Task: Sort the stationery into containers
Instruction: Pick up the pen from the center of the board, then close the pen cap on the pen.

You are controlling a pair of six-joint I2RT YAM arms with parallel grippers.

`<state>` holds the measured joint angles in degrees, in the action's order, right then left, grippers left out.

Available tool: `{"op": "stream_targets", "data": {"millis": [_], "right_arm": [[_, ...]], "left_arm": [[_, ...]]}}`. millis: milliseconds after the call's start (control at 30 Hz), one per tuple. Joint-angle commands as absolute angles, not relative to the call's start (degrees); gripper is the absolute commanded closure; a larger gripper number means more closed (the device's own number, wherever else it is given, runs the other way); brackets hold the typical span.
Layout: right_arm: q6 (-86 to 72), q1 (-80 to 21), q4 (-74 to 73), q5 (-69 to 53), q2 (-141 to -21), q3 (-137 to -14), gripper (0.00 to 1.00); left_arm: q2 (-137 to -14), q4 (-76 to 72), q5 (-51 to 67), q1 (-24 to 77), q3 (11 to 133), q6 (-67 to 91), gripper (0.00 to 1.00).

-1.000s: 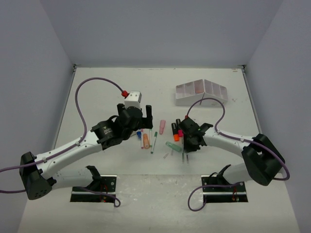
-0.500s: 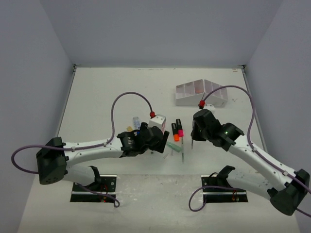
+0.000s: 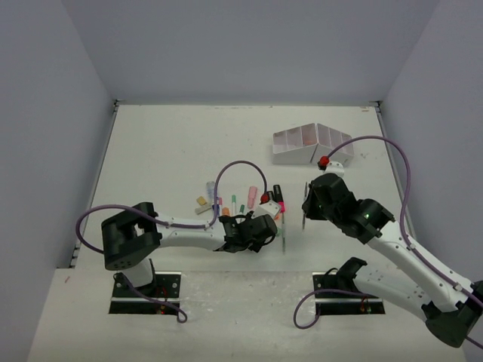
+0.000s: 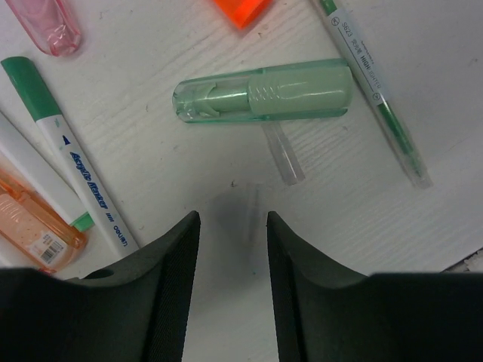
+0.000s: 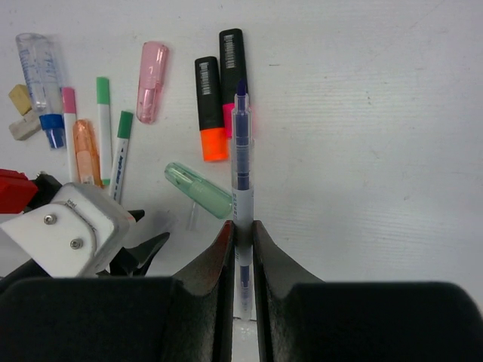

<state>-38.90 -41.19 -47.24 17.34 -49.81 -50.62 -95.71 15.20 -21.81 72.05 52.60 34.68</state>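
The stationery lies scattered mid-table. In the left wrist view a pale green capsule-shaped eraser point(image 4: 264, 94) lies just ahead of my left gripper point(image 4: 232, 219). Its jaws stand apart over a thin clear piece on the table. A thin green pen point(image 4: 373, 83) and a green-capped marker point(image 4: 68, 151) flank it. My right gripper point(image 5: 241, 226) is shut on a thin blue pen point(image 5: 241, 151), held above the table point(image 3: 305, 205). Seen from above, my left gripper point(image 3: 264, 225) is low by the pile. The containers point(image 3: 290, 157), a white slanted organizer, stand behind the right arm.
Two black highlighters, orange-tipped point(image 5: 209, 105) and pink-tipped point(image 5: 232, 60), lie ahead of the held pen. A pink capsule point(image 5: 151, 81), an orange capsule point(image 5: 85, 151), a clear blue-ended tube point(image 5: 38, 72) and small tan blocks point(image 5: 21, 113) lie to the left.
My left arm has reached right and down to the green eraser, and its jaws have narrowed. My right arm has lifted the blue pen off the pile and drawn right.
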Motion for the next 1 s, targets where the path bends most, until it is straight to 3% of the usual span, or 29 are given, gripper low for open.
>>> {"op": "stream_targets", "data": {"millis": [0,200,367,500,567,667,833,867,967], "right_arm": [[-38.4,-41.1,-47.8,19.0,-48.1,-49.9,1.00],[-38.1,-41.1,-47.8,18.5,-47.4,-49.8,1.00],[-37.7,-41.0,-47.8,17.2,-47.2,-49.8,1.00],[-37.6,-41.0,-47.8,16.5,-46.4,-49.7,1.00],[-37.4,-41.0,-47.3,15.5,-46.0,-49.4,1.00],[-35.9,-41.1,-44.5,12.2,-45.6,-48.4,1.00],[-31.6,-41.0,-25.9,-8.9,-40.8,-39.0,1.00],[-32.0,-41.0,-17.6,-14.7,-39.9,-34.9,1.00],[-35.6,-41.0,-5.4,-15.5,-35.8,-29.9,1.00]], "left_arm": [[-96.7,12.1,-20.9,72.4,54.1,33.9,0.58],[-98.8,11.4,-20.5,72.5,53.9,34.0,0.68],[-100.5,10.8,-19.1,72.5,53.5,34.2,0.81],[-101.0,11.4,-18.9,72.5,53.1,34.4,0.85],[-101.0,13.1,-20.2,72.5,53.5,34.9,0.98],[-98.7,16.7,-24.2,72.6,54.4,36.4,1.00],[-86.5,23.9,-37.1,70.4,57.1,43.0,1.00],[-81.0,19.5,-37.7,69.8,55.3,43.1,1.00],[-71.8,0.1,-31.6,65.1,46.8,40.6,1.00]]}}
